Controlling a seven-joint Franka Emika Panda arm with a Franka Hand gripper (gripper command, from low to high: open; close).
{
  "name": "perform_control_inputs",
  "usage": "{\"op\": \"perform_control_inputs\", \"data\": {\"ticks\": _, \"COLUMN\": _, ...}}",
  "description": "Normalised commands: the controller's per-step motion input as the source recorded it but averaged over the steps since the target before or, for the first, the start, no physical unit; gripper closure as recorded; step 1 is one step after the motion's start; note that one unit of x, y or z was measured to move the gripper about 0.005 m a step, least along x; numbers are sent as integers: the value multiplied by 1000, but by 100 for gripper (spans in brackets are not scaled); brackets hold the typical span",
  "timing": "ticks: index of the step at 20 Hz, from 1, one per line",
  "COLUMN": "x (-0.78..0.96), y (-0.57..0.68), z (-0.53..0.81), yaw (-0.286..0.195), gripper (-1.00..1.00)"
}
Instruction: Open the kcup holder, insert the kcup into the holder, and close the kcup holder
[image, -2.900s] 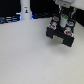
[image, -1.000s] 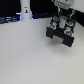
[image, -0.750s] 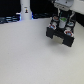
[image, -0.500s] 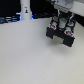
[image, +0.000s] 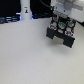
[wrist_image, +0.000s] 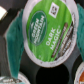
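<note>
Scanning from the exterior view's left, a white bottle-like post (image: 25, 10) stands at the back edge of the pale desk (image: 25, 55), well apart from the action and playing no part in it. Further right sits the kcup holder (image: 62, 33), a black boxy block with pale panels on its front, and the arm descends onto it from above, so the claw (image: 61, 21) hangs right at the holder's top. That placement reads as working the pod into its seat rather than approaching or leaving.

Up close in the wrist view, the kcup (wrist_image: 46, 31) fills nearly the whole picture: a green foil lid with a whitish rim, printed "Dark Magic", lying tilted inside a dark surround that looks like the holder's (wrist_image: 10, 42) cavity. The tilt suggests the pod is not yet fully seated. Whether the claw is spread or pinching the pod I cannot tell, though the wrist view shows its tips clearly, one on each side of it. Closing the holder looks like a step not yet done.
</note>
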Motion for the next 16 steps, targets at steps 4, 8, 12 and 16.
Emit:
{"op": "perform_control_inputs", "data": {"ticks": 4, "x": 130, "y": -7, "z": 347, "yaw": 73, "gripper": -100}}
{"op": "perform_control_inputs", "data": {"ticks": 8, "x": 143, "y": -64, "z": 383, "yaw": 85, "gripper": -100}}
{"op": "perform_control_inputs", "data": {"ticks": 12, "x": 277, "y": -265, "z": 483, "yaw": 79, "gripper": -100}}
{"op": "perform_control_inputs", "data": {"ticks": 16, "x": 420, "y": -403, "z": 386, "yaw": 68, "gripper": -100}}
